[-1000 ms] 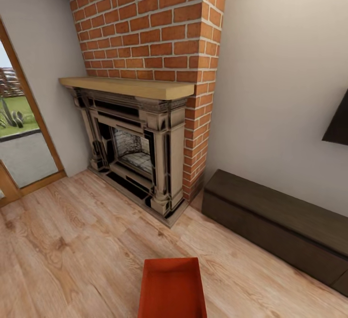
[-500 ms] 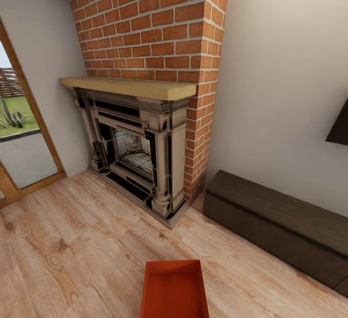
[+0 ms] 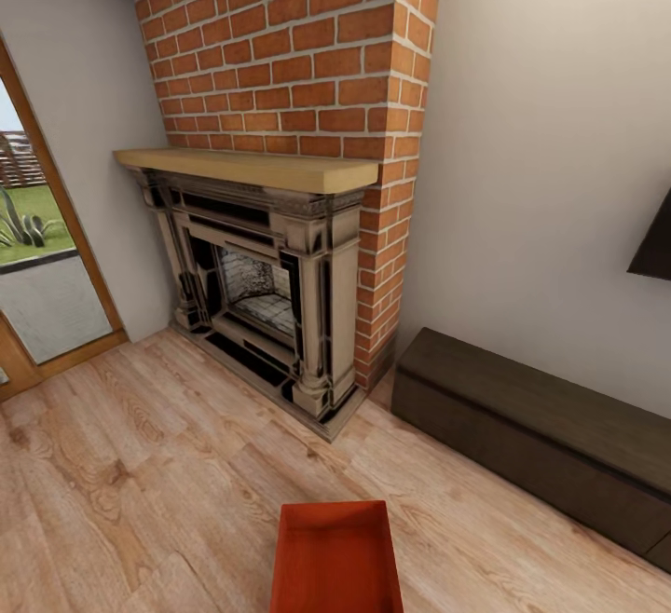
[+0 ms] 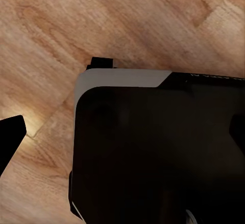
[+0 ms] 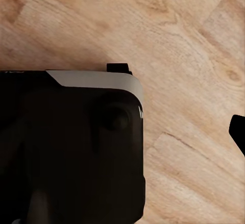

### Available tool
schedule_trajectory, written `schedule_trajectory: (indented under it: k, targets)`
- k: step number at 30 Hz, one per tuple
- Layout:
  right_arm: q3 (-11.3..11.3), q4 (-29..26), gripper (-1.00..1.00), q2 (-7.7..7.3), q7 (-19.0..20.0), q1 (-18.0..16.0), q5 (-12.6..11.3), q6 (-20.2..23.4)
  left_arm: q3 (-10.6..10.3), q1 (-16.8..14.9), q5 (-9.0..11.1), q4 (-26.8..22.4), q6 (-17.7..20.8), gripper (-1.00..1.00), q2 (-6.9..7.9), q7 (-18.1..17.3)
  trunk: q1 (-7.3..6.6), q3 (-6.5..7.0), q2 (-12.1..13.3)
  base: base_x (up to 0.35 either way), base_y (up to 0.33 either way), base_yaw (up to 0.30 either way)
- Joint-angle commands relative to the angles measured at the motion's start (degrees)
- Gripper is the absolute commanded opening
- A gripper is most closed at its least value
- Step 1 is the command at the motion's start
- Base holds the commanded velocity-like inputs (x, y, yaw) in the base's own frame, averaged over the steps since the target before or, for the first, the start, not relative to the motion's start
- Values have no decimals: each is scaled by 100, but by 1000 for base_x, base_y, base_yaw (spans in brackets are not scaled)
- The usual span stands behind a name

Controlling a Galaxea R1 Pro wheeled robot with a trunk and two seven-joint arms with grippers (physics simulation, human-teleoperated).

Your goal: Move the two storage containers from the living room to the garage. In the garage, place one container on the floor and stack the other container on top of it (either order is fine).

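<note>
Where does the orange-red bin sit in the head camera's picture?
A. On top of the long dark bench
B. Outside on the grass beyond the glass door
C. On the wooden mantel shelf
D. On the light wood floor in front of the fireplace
D: the bin rests on the plank floor, nearer the camera than the fireplace and apart from the bench.

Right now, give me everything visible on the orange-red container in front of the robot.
The storage container is an orange-red, matte, open-topped rectangular bin. Its rim and inner walls show, tapering slightly toward the bottom, and it looks empty. It sits upright on the light wood plank floor at the bottom centre of the head view, cut off by the frame edge. It stands apart from the fireplace and the dark bench. Nothing visibly touches it.
</note>
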Motion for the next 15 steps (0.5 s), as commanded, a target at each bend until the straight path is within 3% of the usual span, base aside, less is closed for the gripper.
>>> schedule_trajectory:
  k: [1,15]
  targets:
    - [48,7,100,3,-9,-5,-50,-20,-8,-4,59,7,-17,100,1,-21,0,-7,-5,0,0,0]
    - [48,7,100,4,-5,-3,-5,-18,-8,-4,59,7,-20,100,1,-21,0,-24,-5,0,0,0]
